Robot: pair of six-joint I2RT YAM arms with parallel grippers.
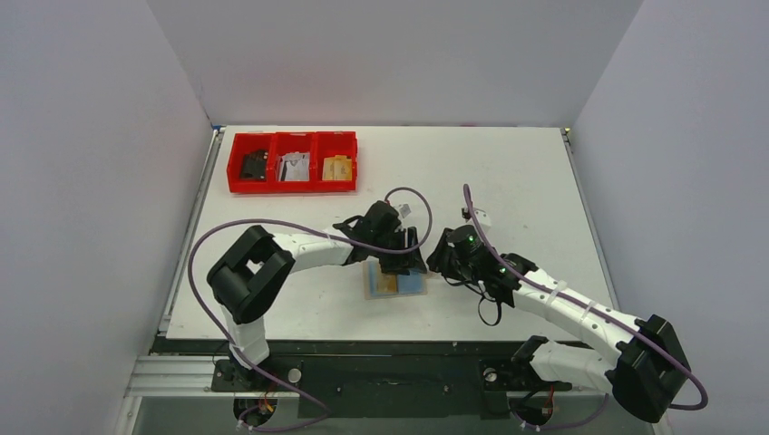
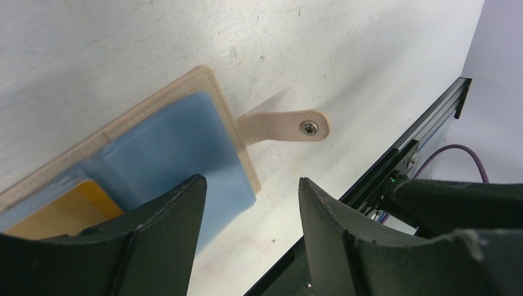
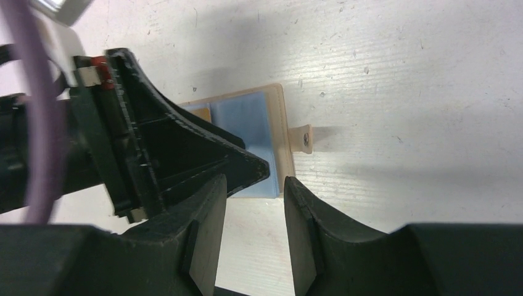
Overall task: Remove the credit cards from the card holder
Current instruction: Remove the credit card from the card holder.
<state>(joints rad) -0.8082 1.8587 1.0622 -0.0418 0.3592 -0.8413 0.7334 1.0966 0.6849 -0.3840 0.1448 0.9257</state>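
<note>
The tan card holder lies open and flat on the table, its snap strap sticking out from one edge. Its inner lining is pale blue, with a yellow-orange card on it. My left gripper is open just above the holder, one finger over the blue lining and the other past the holder's edge. My right gripper is open and empty at the holder's right edge, close to the left gripper's finger. No dark card shows.
A red three-compartment tray with small items stands at the back left. The table's black front rail runs close to the holder. Both arms meet at the table's near middle, with purple cables looping above them.
</note>
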